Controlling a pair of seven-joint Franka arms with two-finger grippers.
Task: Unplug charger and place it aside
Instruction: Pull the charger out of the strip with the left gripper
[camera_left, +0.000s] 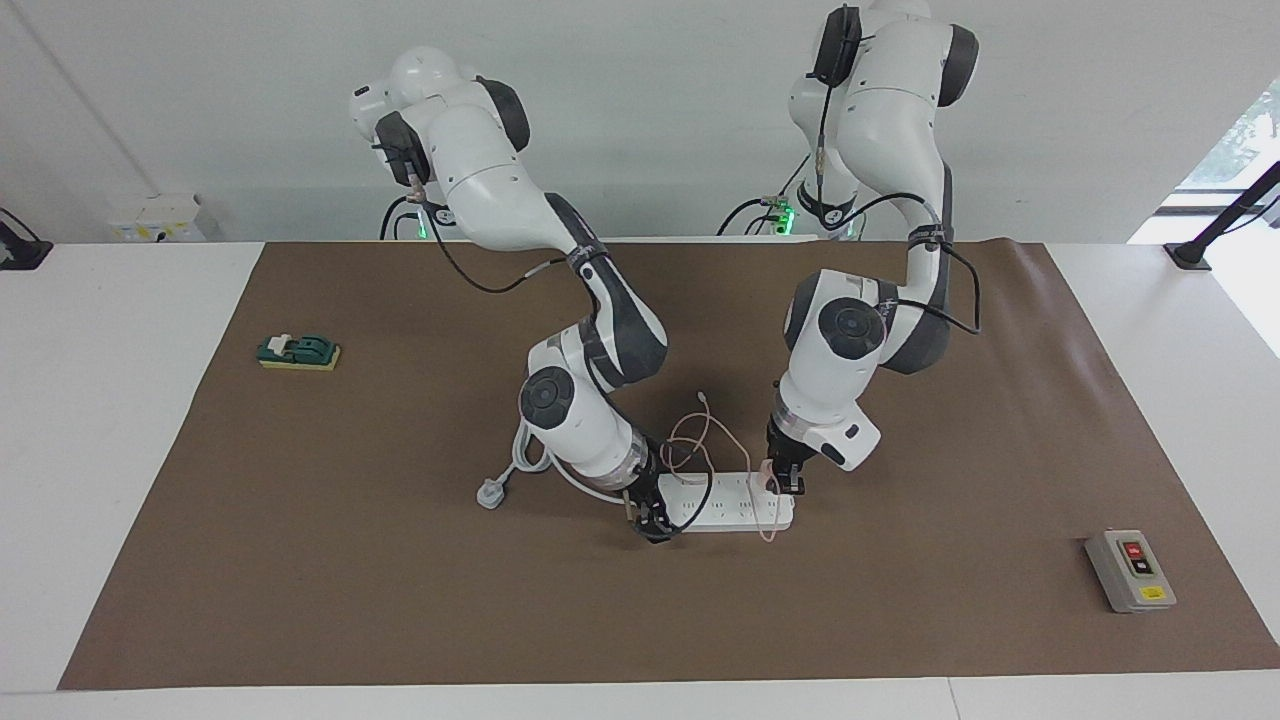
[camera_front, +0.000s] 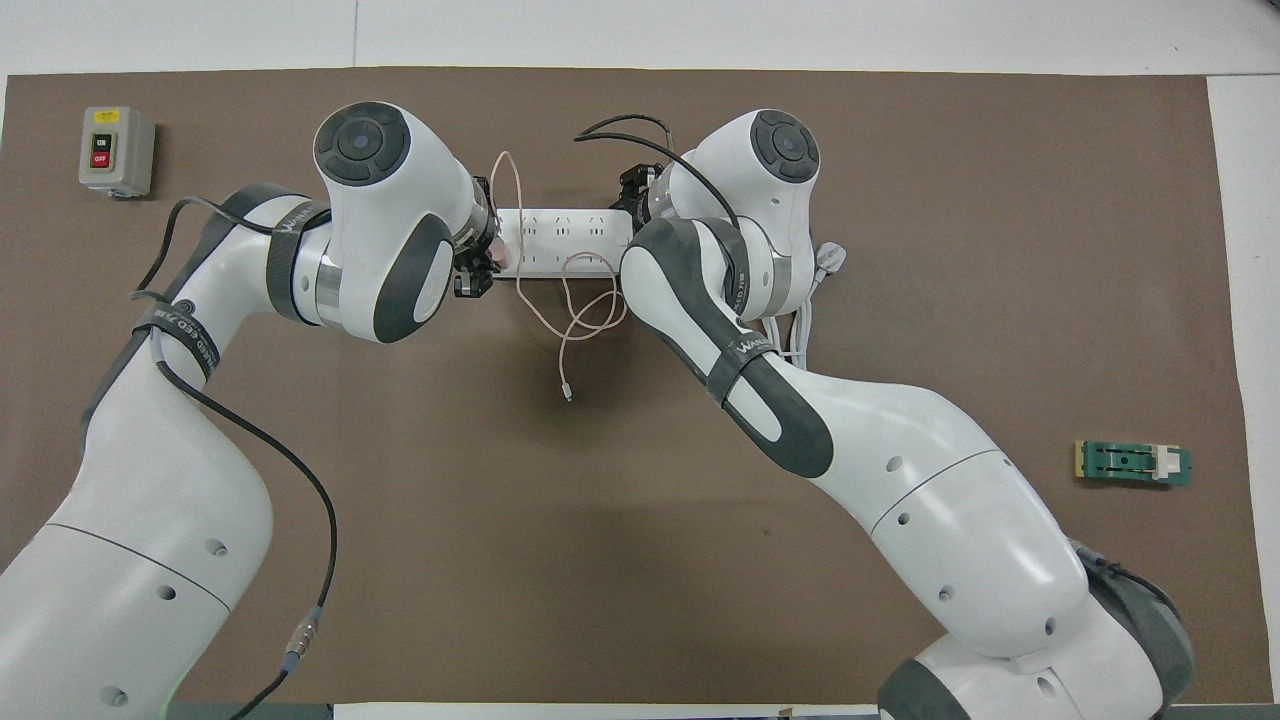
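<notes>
The white power strip (camera_left: 735, 512) lies in the middle of the brown mat; it also shows in the overhead view (camera_front: 560, 245). The small pale pink charger (camera_left: 768, 482) is plugged in at the strip's end toward the left arm, seen from above as a pink bit (camera_front: 499, 259). Its thin pink cable (camera_left: 700, 440) loops over the strip and trails toward the robots (camera_front: 568, 330). My left gripper (camera_left: 786, 482) (camera_front: 474, 268) is down at that end, shut on the charger. My right gripper (camera_left: 650, 522) (camera_front: 632, 190) is down on the strip's other end.
The strip's thick white cord and plug (camera_left: 492, 493) (camera_front: 830, 258) lie beside the right gripper. A grey box with red and black buttons (camera_left: 1130, 570) (camera_front: 117, 150) sits toward the left arm's end. A green block (camera_left: 298, 352) (camera_front: 1133, 463) sits toward the right arm's end.
</notes>
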